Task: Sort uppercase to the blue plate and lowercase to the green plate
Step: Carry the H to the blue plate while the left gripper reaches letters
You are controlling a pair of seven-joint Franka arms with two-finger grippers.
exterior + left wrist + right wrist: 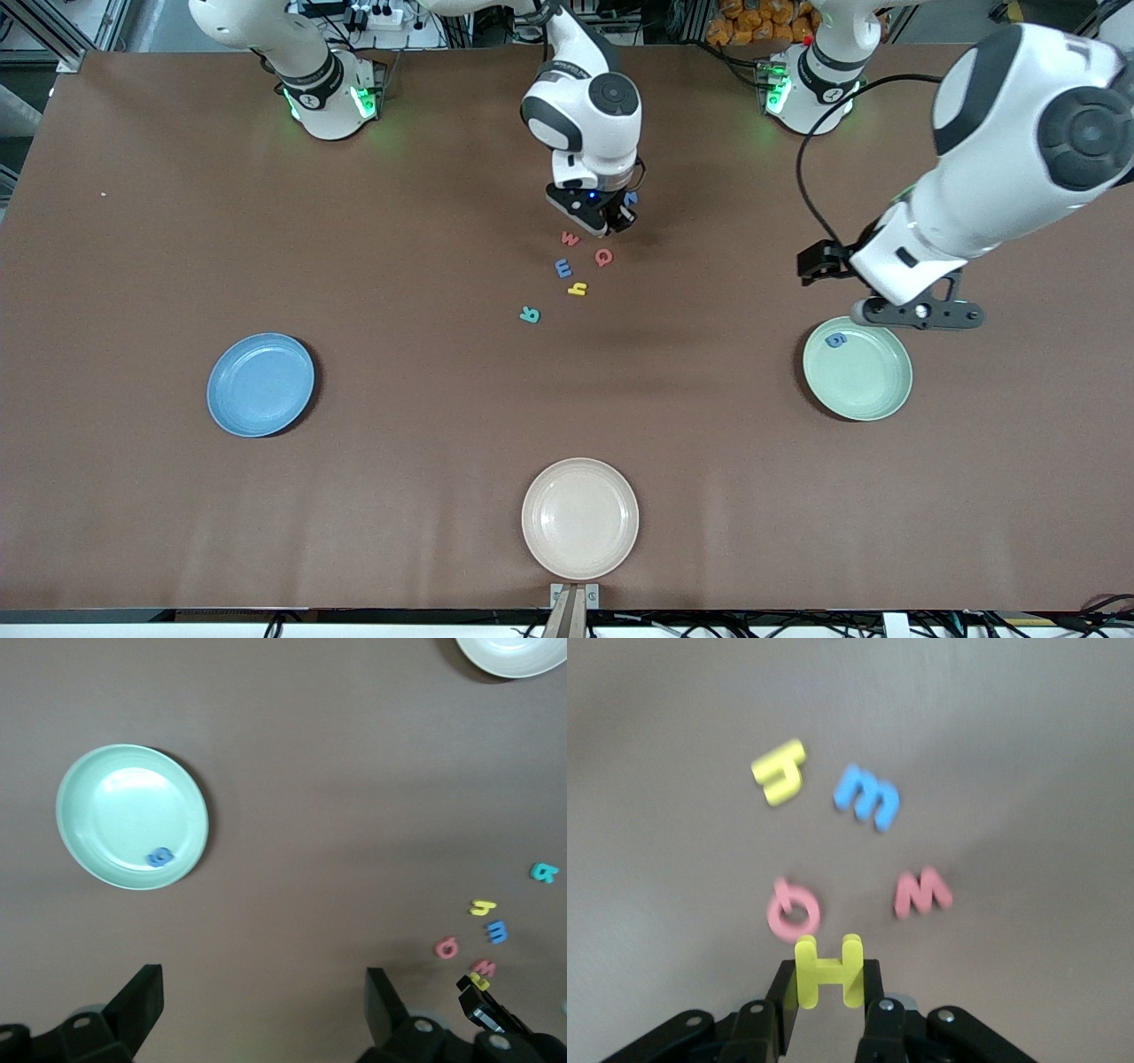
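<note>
Right gripper (827, 1005), upper centre of front view: fingers clamped on yellow H (827, 970), bound for blue plate (260, 385), lower left. Left gripper (264, 1010), jaws released, moves near green plate (858, 368), blue g (836, 339) already delivered.

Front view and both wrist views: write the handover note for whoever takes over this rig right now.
Right gripper: shut on the yellow H, above the letter pile.
Left gripper: open and empty, over the table by the green plate's rim.
Done: blue g lies in the green plate.
Blue plate: holds nothing yet.
On the table mid-way between the arms: red w, red Q, blue m, yellow h, teal R; a blue letter is partly hidden by the right gripper.
Left: H, Q, R to blue; m, w, h to green; check the hidden one.
</note>
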